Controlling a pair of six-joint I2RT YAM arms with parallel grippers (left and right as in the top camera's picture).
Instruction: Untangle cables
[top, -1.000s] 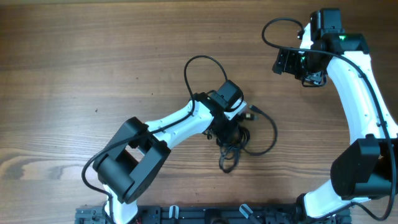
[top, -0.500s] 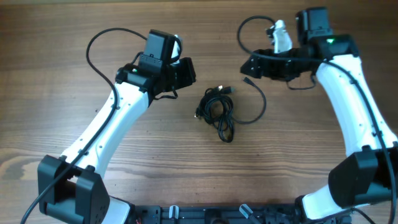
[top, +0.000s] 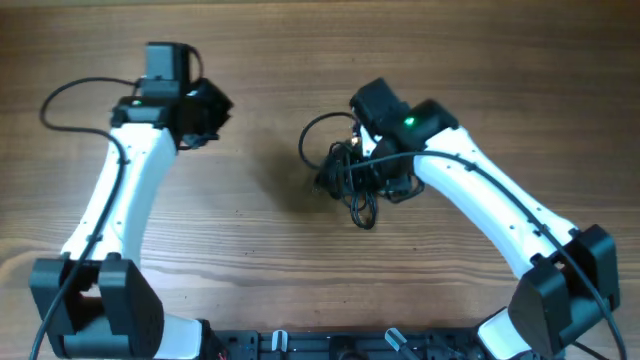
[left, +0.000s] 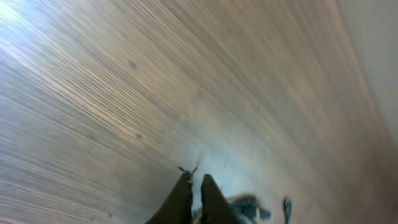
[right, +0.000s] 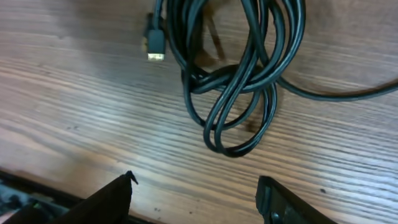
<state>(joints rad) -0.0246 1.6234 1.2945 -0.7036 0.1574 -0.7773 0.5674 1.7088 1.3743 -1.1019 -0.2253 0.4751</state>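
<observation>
The cables are thin black cords in a knotted bundle at the middle of the wooden table. In the right wrist view the bundle lies just ahead of the fingers, with a small plug end at its left. My right gripper is open wide and empty, hovering over the table just short of the bundle; in the overhead view it sits over the bundle's right side and hides part of it. My left gripper is far off at the upper left; its fingers are shut and empty over bare wood.
The wooden table surrounds the bundle. A thicker black wire of the right arm loops just left of the wrist, above the bundle. The arm bases and a dark rail run along the front edge.
The right arm has swung down and left from the upper right to sit over the bundle. The left arm has pulled away to the upper left. The bundle has moved toward the back of the table.
</observation>
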